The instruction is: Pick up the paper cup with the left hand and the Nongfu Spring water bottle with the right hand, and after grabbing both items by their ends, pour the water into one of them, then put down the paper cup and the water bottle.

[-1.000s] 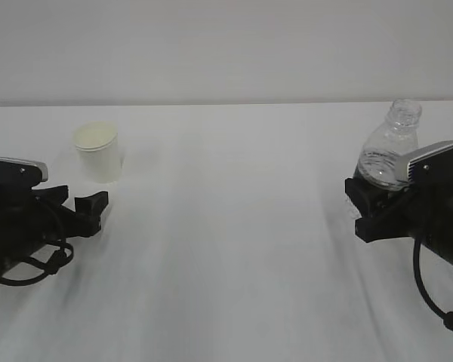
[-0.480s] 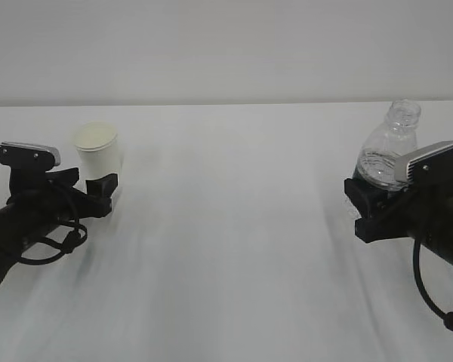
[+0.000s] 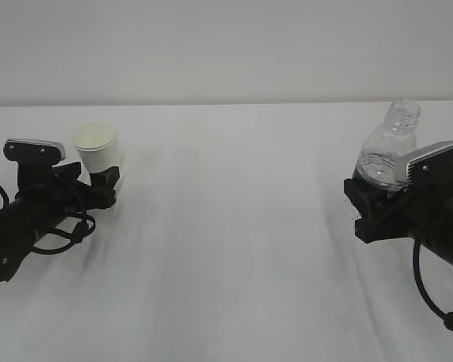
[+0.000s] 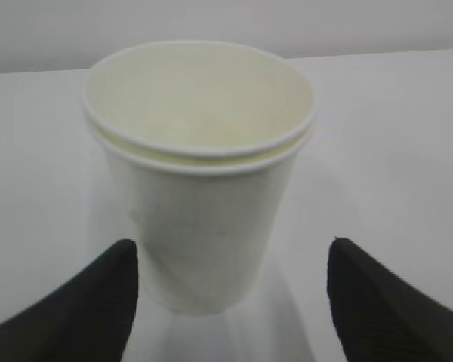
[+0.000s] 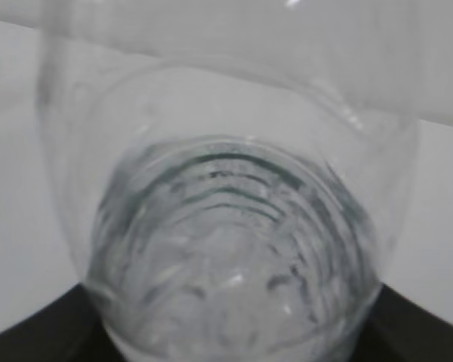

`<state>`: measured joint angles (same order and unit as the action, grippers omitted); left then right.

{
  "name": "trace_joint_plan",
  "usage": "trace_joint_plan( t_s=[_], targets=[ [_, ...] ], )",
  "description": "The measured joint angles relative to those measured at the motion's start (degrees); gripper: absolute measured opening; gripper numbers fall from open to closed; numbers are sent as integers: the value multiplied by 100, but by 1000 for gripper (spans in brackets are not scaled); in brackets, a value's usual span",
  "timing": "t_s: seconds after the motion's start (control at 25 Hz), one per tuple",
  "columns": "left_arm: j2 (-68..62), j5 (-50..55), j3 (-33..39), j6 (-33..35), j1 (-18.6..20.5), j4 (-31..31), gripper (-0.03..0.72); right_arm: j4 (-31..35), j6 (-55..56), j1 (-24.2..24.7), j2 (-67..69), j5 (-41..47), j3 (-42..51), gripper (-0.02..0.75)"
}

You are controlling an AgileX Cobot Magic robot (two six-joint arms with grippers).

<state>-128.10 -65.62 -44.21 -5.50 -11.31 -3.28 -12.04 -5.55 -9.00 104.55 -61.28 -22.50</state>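
The left tool (image 4: 230,302), spread around the base of the paper cup (image 4: 200,173) upright on the bench (image 3: 234,226), should pinch gently to avoid crushing, while the right tool (image 3: 377,202) clamps the Nongfu Spring water bottle (image 3: 389,151), neck upward, slightly tilted

We see a matt white paper cup (image 4: 200,173), a glossy, ribbed clear plastic bottle (image 3: 389,154), matt black pincer fingers (image 4: 83,302), and a smooth, matt white tabletop (image 3: 234,226).
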Motion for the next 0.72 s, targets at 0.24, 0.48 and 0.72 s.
trace_joint_plan(
  t_s=[0.24, 0.48, 0.72],
  targets=[
    [-43, 170, -177, 0, 0, 130, 560, 0, 0, 0, 0, 0, 0, 456],
    [-224, 365, -484, 0, 0, 185, 560, 0, 0, 0, -9, 0, 0, 456],
    [-324, 596, -786, 0, 0, 193, 560, 0, 0, 0, -9, 0, 0, 456]
  ],
)
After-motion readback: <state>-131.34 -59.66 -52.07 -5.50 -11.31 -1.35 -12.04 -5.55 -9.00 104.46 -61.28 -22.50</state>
